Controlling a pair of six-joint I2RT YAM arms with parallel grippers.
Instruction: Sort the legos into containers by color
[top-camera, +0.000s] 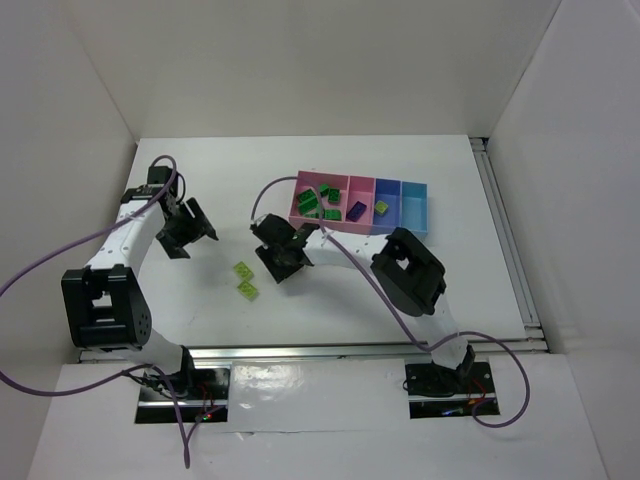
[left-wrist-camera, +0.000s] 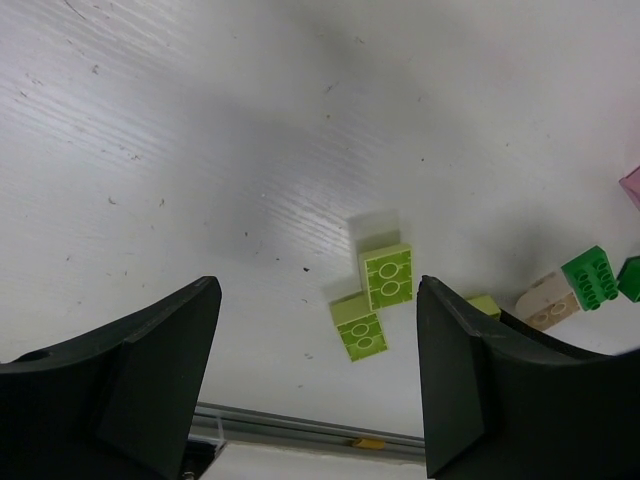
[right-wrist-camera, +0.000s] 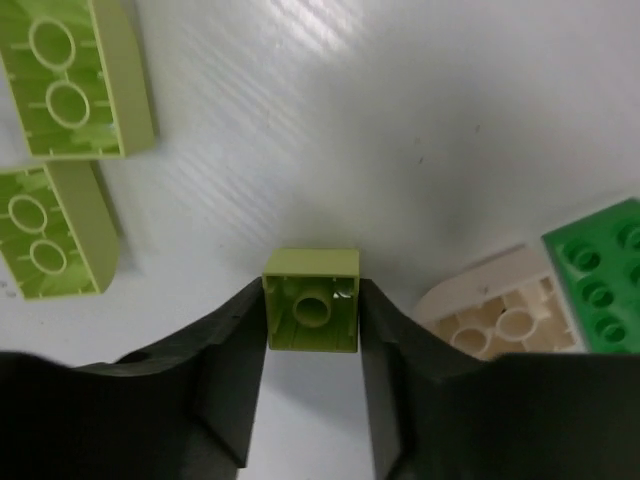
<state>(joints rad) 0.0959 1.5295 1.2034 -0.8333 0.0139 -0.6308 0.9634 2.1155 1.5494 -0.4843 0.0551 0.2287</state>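
Note:
My right gripper (right-wrist-camera: 312, 315) is shut on a small yellow-green lego (right-wrist-camera: 311, 312), underside toward the camera, low over the table; in the top view this gripper (top-camera: 283, 258) sits left of the bins. Two yellow-green legos (top-camera: 244, 280) lie on the table to its left, also in the right wrist view (right-wrist-camera: 75, 85) and the left wrist view (left-wrist-camera: 386, 276). A beige lego (right-wrist-camera: 500, 320) and a dark green lego (right-wrist-camera: 600, 275) lie just right of the gripper. The large pink bin (top-camera: 304, 187) holds several dark green legos (top-camera: 318, 203). My left gripper (top-camera: 190, 228) is open and empty (left-wrist-camera: 318, 340).
The narrower pink bin (top-camera: 361, 183) holds a purple brick (top-camera: 356, 210). The blue bin (top-camera: 387, 190) holds a yellow-green brick (top-camera: 382, 207). The light blue bin (top-camera: 415, 207) is at the row's right end. A metal rail (top-camera: 360, 350) runs along the near table edge.

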